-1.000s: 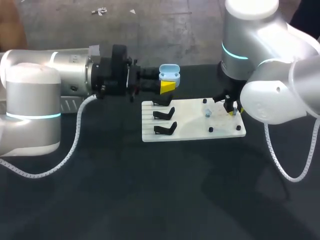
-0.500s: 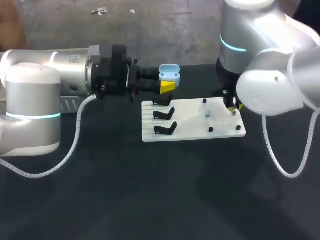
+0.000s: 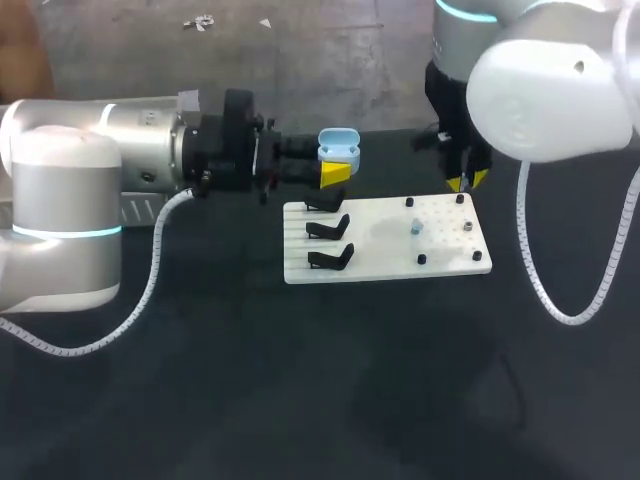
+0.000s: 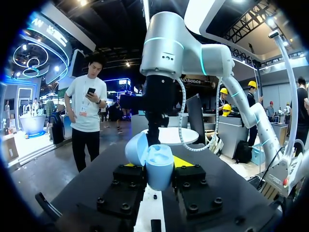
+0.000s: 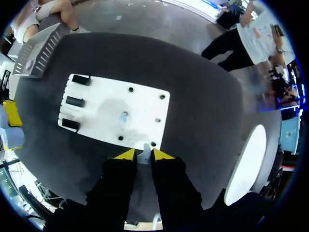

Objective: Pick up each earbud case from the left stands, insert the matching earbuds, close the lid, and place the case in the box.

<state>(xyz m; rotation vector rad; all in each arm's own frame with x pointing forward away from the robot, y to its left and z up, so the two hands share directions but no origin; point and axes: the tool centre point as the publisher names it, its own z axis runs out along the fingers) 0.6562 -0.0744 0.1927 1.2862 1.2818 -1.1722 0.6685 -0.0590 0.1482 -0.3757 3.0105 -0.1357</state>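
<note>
My left claw [image 3: 335,166] comes in level from the side and pinches the light blue plastic earbud case [image 3: 339,146] between both yellow tips. The case is upright, lid flipped open, up in the air off the dark table [image 3: 300,380], over the far left end of the flat white rectangular board [image 3: 380,250]. In the left wrist view the case [image 4: 158,166] sits right between my fingers, with a yellow tip on each side and the open lid tilted off to one side. My right arm [image 4: 164,48] stands beyond it.

My right claw [image 3: 466,182] hangs above the board's far right corner, pointing down and clear of the surface. In the right wrist view its tips [image 5: 143,153] are nearly pressed together, pinching a small pale earbud [image 5: 144,158]. I can't make out the earbud's colour or which way it faces.

Three black stands line the left end of the board, and none of them holds a case: far [image 3: 322,205], middle [image 3: 328,229], near [image 3: 331,259]. On the right half there's a small pale blue earbud [image 3: 416,228] on its peg about mid-board, with short black pegs around it, e.g. [image 3: 409,203] and [image 3: 422,260]. From the right wrist view the same board [image 5: 106,108] lies ahead of my fingers, with the pale blue earbud [image 5: 124,116] near its middle.
</note>
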